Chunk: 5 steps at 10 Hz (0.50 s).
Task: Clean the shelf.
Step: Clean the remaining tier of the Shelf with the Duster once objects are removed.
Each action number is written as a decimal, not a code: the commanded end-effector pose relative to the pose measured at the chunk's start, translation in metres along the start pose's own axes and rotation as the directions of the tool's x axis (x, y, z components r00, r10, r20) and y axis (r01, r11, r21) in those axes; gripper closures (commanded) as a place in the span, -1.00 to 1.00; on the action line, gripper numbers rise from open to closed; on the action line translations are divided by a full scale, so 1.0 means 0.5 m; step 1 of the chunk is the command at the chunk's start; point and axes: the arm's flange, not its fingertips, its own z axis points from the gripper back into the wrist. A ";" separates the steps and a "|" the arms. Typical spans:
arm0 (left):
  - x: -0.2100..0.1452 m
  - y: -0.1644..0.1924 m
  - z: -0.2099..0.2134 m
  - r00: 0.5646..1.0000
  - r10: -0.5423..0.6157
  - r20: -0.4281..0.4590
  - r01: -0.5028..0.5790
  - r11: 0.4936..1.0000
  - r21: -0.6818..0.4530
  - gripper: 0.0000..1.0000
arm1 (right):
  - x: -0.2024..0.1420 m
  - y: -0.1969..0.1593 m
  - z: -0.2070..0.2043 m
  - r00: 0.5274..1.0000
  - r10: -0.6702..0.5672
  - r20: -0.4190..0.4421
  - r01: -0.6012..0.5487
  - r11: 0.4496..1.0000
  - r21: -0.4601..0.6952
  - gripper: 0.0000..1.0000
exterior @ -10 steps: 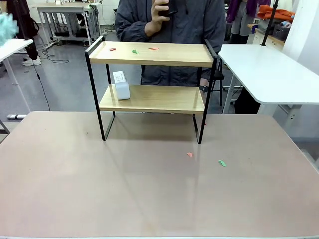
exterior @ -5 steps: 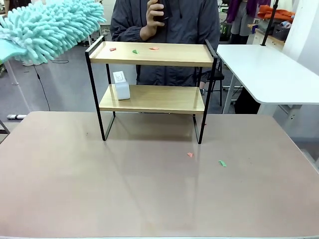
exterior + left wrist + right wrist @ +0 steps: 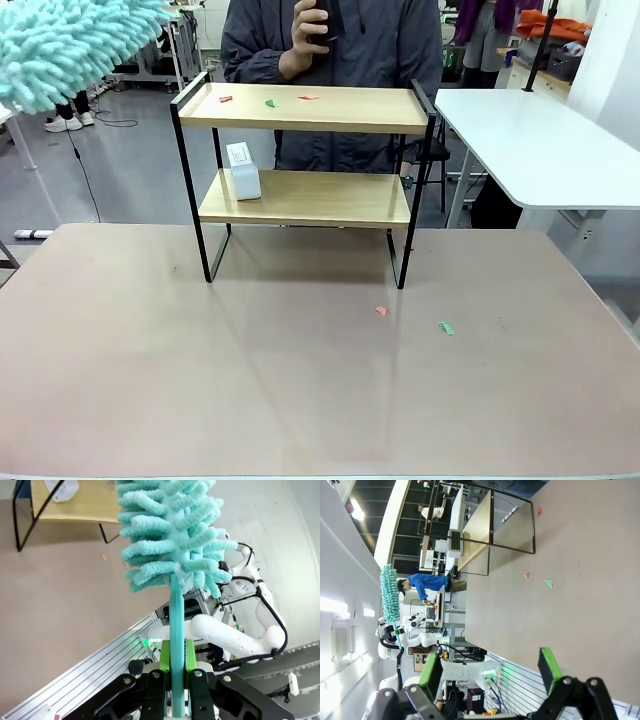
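— Beige counter [image 3: 300,400], far edge?
— Fluffy teal duster [image 3: 60,45] up left; two-tier wooden shelf with black frame [image 3: 305,200] centre, small white box [image 3: 242,172] on lower board, label unreadable.
— Jaws?
— Wrist views: left gripper [image 3: 176,656] jaws pinch the duster's handle; right gripper [image 3: 490,669] jaws spread wide.

L pincer [image 3: 177,656]: jaws clamped tight on duster handle [image 3: 176,625]. R pincer [image 3: 489,666]: jaws wide apart, nothing btwn.

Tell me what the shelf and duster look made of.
Shelf: boards look light wood or laminate, matte, pale grain; frame probably painted black metal, thin bars. Duster head: teal microfibre chenille, fat fuzzy tufts; handle looks smooth plastic.
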 end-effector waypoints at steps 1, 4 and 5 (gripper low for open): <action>0.073 -0.019 -0.076 0.999 0.020 0.037 -0.023 0.996 0.084 0.75 | 0.003 0.002 0.000 1.000 0.025 0.006 -0.025 1.000 0.015 -1.00; 0.265 -0.056 -0.184 0.996 0.083 -0.011 -0.080 0.982 0.173 0.75 | 0.003 0.002 0.000 1.000 0.025 0.006 -0.025 1.000 0.015 -1.00; 0.323 -0.042 -0.207 0.994 0.104 0.043 -0.111 0.969 0.221 0.75 | 0.003 0.002 0.000 1.000 0.025 0.006 -0.025 1.000 0.015 -1.00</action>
